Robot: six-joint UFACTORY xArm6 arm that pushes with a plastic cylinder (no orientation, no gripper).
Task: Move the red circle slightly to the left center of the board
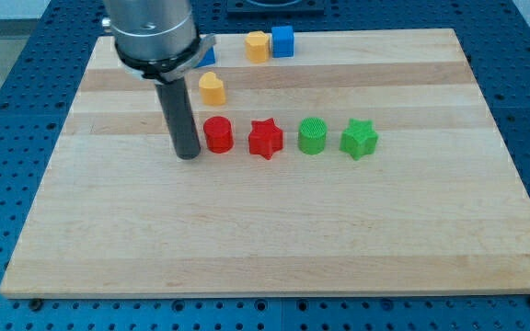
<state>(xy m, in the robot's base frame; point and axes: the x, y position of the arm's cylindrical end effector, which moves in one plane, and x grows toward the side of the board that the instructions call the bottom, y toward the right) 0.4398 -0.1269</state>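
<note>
The red circle (217, 134) stands on the wooden board (274, 230), a little left of the board's middle and in its upper half. My tip (189, 155) rests on the board just left of the red circle, with a narrow gap between them. The rod rises from there to the arm's grey body at the view's top left.
A red star (265, 138), a green circle (313, 136) and a green star (359, 138) form a row right of the red circle. A yellow block (212, 88) sits above it. A yellow block (258, 45) and a blue cube (282, 41) sit at the top edge. Another blue block (207, 55) is partly hidden by the arm.
</note>
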